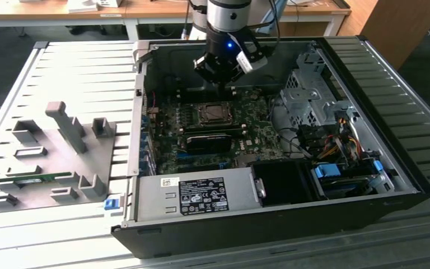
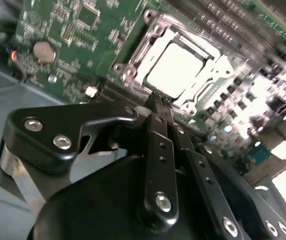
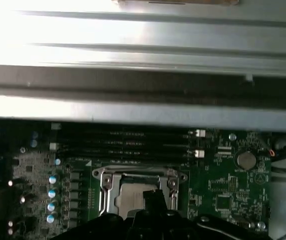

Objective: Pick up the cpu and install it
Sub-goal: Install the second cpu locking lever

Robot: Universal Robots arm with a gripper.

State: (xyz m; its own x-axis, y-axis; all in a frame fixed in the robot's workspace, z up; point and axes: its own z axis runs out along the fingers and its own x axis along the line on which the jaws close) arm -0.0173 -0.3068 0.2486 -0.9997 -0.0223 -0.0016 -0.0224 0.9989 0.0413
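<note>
Black gripper (image 2: 155, 107) fingers pressed together, empty, above silvery square cpu (image 2: 175, 67) seated in metal-framed socket (image 1: 213, 114).

arm (image 1: 228, 14): silver-grey wrist | gripper (image 2: 155, 107): black links, silver screws

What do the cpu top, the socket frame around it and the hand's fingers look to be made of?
The cpu top looks like matte silvery metal: pale, flat, evenly lit. The socket frame seems bright polished metal, with sharp glints along its edges. The hand has fingers that look like black-coated metal or hard plastic, with a dull sheen and shiny screws; which one I cannot tell.
</note>
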